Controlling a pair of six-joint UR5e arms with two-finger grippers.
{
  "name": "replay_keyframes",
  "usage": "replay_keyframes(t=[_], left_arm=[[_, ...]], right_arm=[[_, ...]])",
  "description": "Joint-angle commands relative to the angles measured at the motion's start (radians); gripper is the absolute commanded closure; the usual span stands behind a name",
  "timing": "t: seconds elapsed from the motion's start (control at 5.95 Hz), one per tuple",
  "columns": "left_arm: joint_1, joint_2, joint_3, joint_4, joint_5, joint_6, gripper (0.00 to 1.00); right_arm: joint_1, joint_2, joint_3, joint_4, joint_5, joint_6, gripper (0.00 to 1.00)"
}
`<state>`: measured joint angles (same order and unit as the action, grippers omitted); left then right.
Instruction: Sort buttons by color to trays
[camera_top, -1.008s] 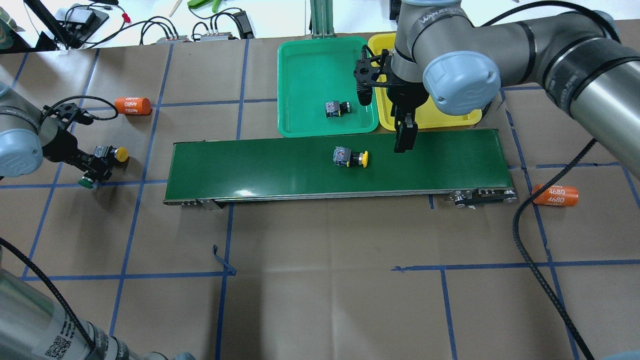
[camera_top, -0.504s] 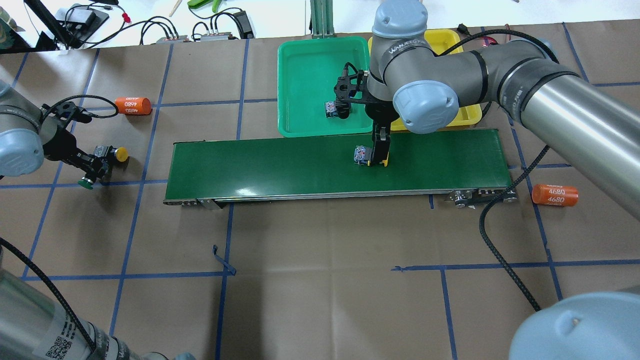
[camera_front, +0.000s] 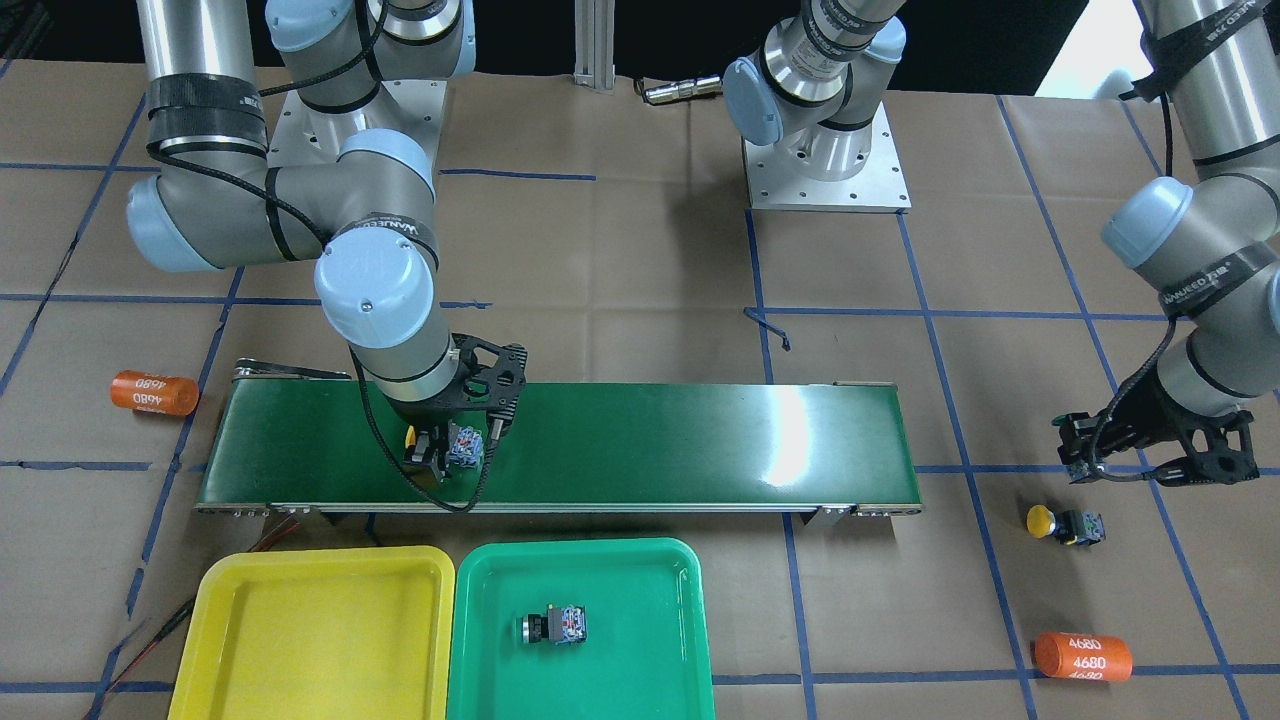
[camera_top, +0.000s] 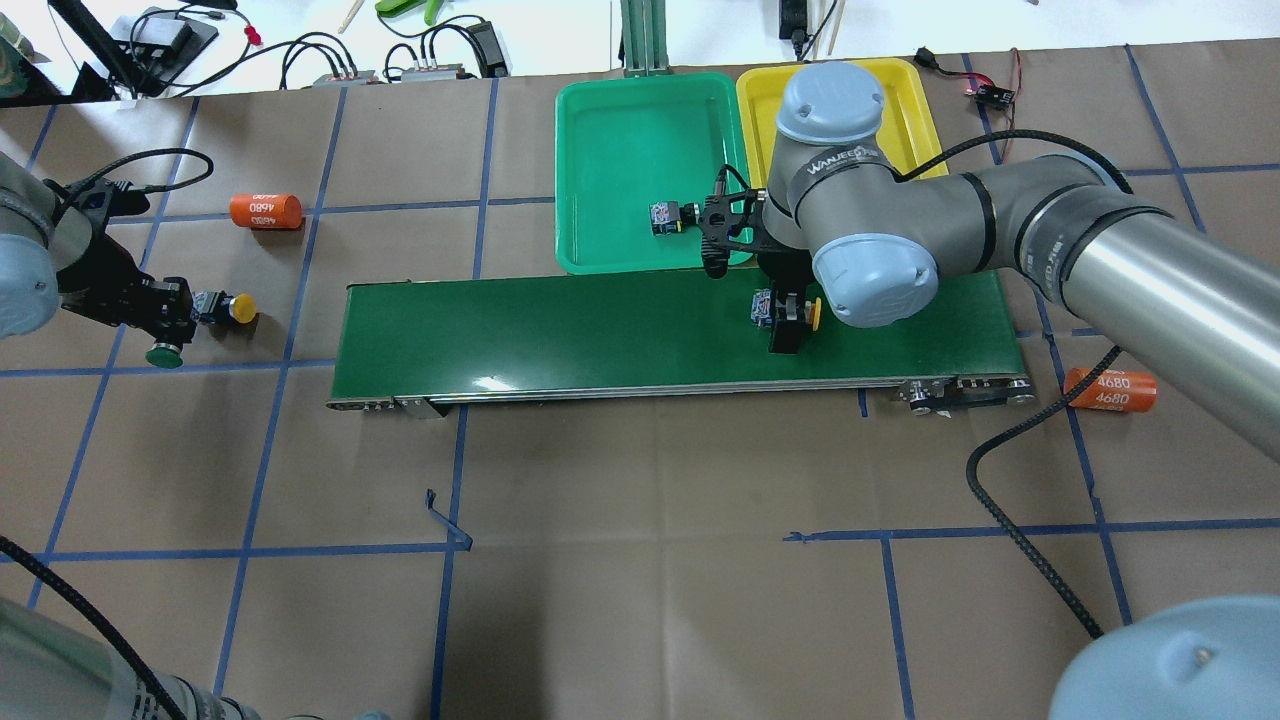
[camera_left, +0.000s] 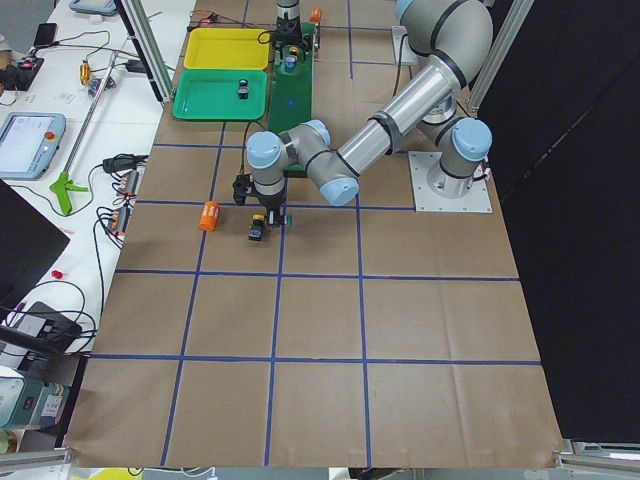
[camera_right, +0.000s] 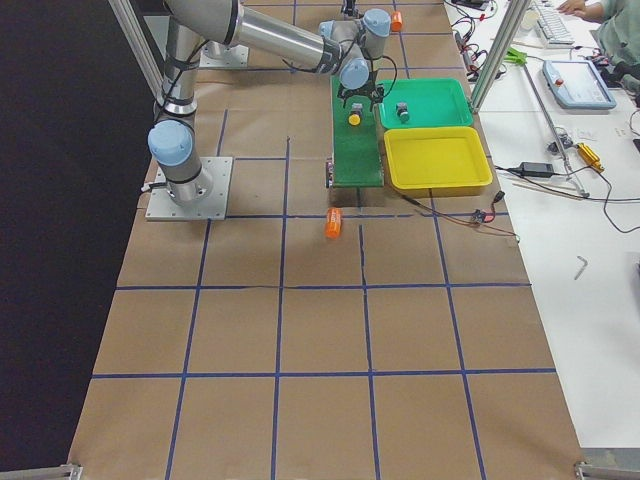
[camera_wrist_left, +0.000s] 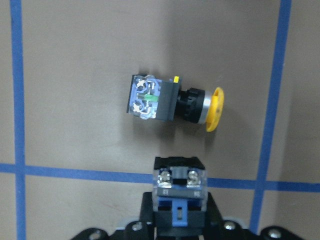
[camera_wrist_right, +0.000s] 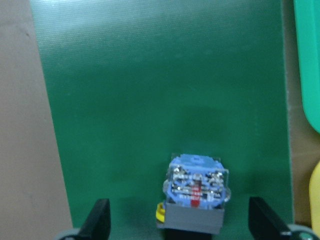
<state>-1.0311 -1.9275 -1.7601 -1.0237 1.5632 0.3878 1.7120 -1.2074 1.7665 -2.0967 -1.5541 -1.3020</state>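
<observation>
evidently mid-pick, the right gripper (camera_wrist_right: 181, 220) straddled the yellow button (camera_wrist_right: 197, 192) on the belt (camera_top: 560, 330), jaws apart, needing to close; the left gripper (camera_wrist_left: 179, 220) clamped a green button (camera_top: 163, 355).

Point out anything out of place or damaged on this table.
A loose strip of blue tape curls up askew on the robot's side of the belt. Two orange cylinders lie loose on the table, outside both trays. Nothing else stands out.

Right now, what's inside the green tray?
One button lies on its side in the green tray; nothing else shows there. Its cap colour is too dark to tell. The front view cuts off the tray's outer edge.
</observation>
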Motion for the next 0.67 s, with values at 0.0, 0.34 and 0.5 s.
replay_keyframes(t=[0.0,0.34,0.5], left_arm=[[-0.116,0.056,0.001,-0.018,-0.049,-0.455,0.81],[-0.26,0.061,0.004,-0.016,-0.051,-0.864,0.94],[-0.342,0.05,0.011,-0.009,-0.052,-1.093,0.99]], right_arm=[[-0.055,-0.024,0.027,0.003,-0.074,-0.064,0.76],[-0.063,-0.031,0.027,0.004,-0.112,-0.08,0.93],[-0.098,-0.058,0.025,0.007,-0.142,-0.123,0.94]])
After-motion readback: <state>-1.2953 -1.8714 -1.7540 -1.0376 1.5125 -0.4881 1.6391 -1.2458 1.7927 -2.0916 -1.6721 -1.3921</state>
